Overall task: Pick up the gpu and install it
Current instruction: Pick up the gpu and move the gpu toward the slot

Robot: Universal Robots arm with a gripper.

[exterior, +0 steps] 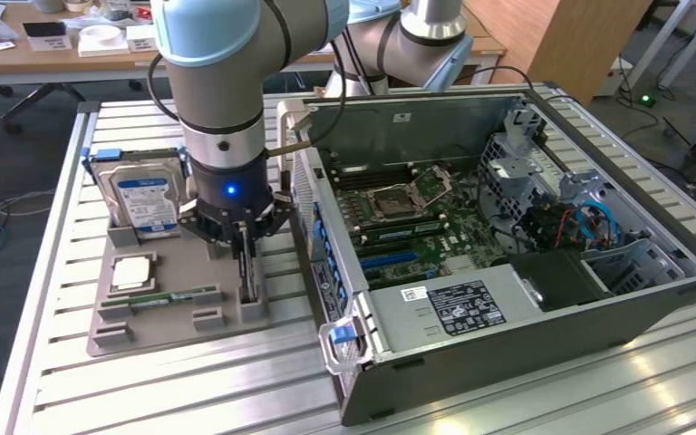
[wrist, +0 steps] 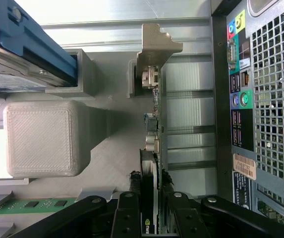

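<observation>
Standing gpu [exterior: 249, 276] [wrist: 152, 148]: on edge in the grey holder [exterior: 142, 331] slot, at 4 o'clock from the hard drive [exterior: 142, 195] in the exterior view.
Claw [exterior: 244, 243]: narrowed, fingers [wrist: 130, 210] pinching the gpu's two faces.
Computer case [exterior: 469, 304]: at 3 o'clock of gpu, side open.

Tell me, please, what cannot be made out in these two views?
- Exterior view: the gpu stands edge-on, its top covered by the tool; its faces are hidden.
- Wrist view: one end of the gpu is cut off by the picture edge.
- Exterior view: the hard drive label print is too small to read.
</observation>
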